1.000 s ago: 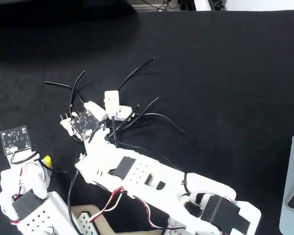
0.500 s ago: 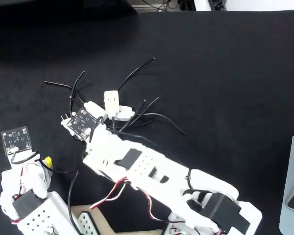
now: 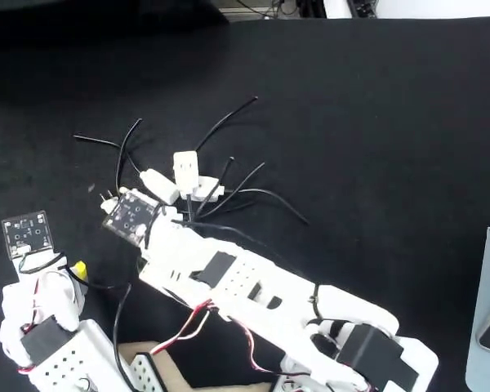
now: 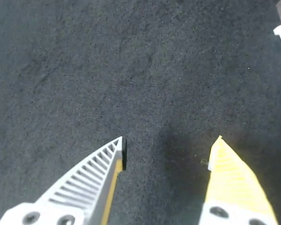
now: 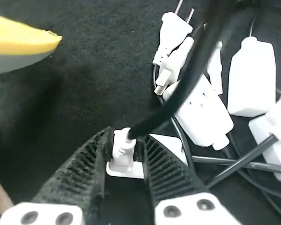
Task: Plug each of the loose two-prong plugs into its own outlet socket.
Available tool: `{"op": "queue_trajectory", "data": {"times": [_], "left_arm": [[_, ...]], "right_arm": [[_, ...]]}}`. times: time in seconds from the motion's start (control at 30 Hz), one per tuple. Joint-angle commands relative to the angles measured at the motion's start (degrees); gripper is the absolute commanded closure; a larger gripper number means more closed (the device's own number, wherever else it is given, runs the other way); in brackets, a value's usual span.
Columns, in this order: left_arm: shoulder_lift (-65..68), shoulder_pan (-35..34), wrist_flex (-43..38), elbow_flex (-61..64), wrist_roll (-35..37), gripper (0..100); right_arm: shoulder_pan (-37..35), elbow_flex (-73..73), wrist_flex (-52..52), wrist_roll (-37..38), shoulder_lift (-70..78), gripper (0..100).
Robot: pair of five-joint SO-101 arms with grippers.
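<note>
My right gripper (image 5: 126, 138) is shut on a white two-prong plug (image 5: 123, 155) whose black cord runs up and away from it. Just beyond lie a loose plug (image 5: 174, 27) with bare prongs, a long white outlet block (image 5: 203, 112) and a squarer white block (image 5: 251, 77). In the high view the right gripper (image 3: 149, 259) sits under its wrist board at the near-left edge of the pile, with the white blocks (image 3: 185, 170) close behind. My left gripper (image 4: 170, 139) is open over bare black cloth; its yellow fingertip (image 5: 19, 39) shows near the right gripper.
Several black cords (image 3: 229, 118) fan out from the pile across the black table (image 3: 367, 122). The left arm (image 3: 41, 327) sits at the near-left corner. A grey object (image 3: 488, 318) stands at the right edge.
The right arm's wrist has shifted left and toward the front edge, dragging the held plug's cord with it. The left arm has kept still.
</note>
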Motion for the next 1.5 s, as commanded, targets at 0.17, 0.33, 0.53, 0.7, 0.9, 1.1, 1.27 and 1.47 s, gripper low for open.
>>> {"op": "queue_trajectory", "data": {"times": [0.17, 0.33, 0.53, 0.7, 0.9, 1.1, 1.27, 1.47], "left_arm": [[-0.5, 0.2, -1.1, -0.2, 0.3, 71], [-0.5, 1.1, -1.1, -0.1, 0.3, 71], [-0.5, 2.9, -1.1, 0.6, 0.1, 71], [-0.5, 2.9, -1.1, 0.7, 0.1, 71], [-0.5, 2.9, -1.1, 0.7, 0.1, 71], [-0.5, 2.9, -1.1, 0.7, 0.1, 71], [-0.5, 2.9, -1.1, 0.7, 0.1, 71], [-0.5, 2.9, -1.1, 0.7, 0.1, 71]], "right_arm": [[2.5, 2.5, 1.7, 11.4, 0.8, 98.7], [2.5, 3.8, -0.3, 13.4, 0.7, 98.7], [2.7, 8.7, -9.6, 13.4, 0.5, 98.7], [2.7, 14.0, -16.1, 13.3, -3.3, 98.7], [2.8, 19.7, -12.3, 13.0, -11.9, 98.7], [5.1, 21.5, -4.7, 12.7, -20.0, 98.7], [11.1, 21.5, -1.5, 7.1, -21.9, 98.7], [11.7, 21.5, -0.3, 3.9, -22.3, 98.7]]}}
